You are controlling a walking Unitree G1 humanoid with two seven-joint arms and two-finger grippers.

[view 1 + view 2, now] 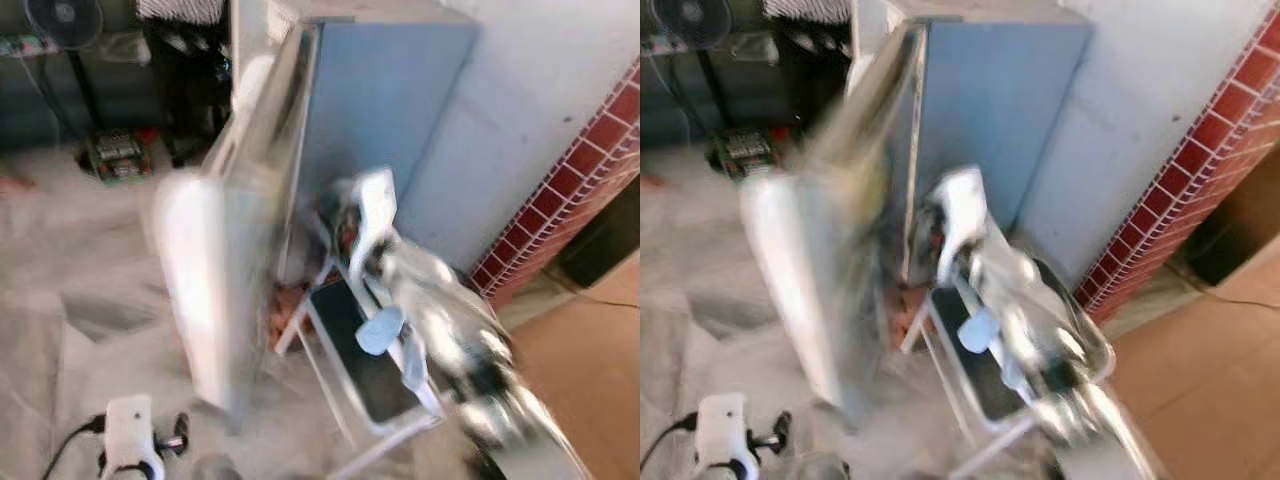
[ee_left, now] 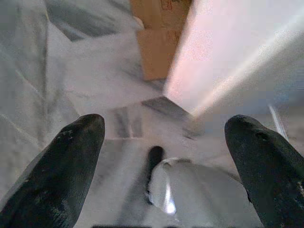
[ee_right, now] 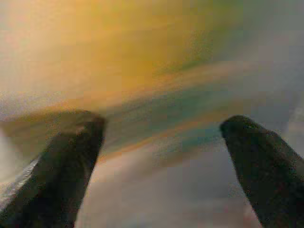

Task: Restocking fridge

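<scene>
Here, the right hand [image 3: 161, 142], fingers spread, reaches beside the open fridge door [image 1: 225, 250].

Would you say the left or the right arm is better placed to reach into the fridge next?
Probably the left: the right arm is raised on the outer side of the open fridge door, its fingers apart. The left gripper points at the floor.

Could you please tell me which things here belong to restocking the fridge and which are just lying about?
Part of the job:
fridge
fridge door, swung open
right gripper, jaws open
left gripper, jaws open

Lying about:
folding stool
fan
power strip
cardboard box
</scene>
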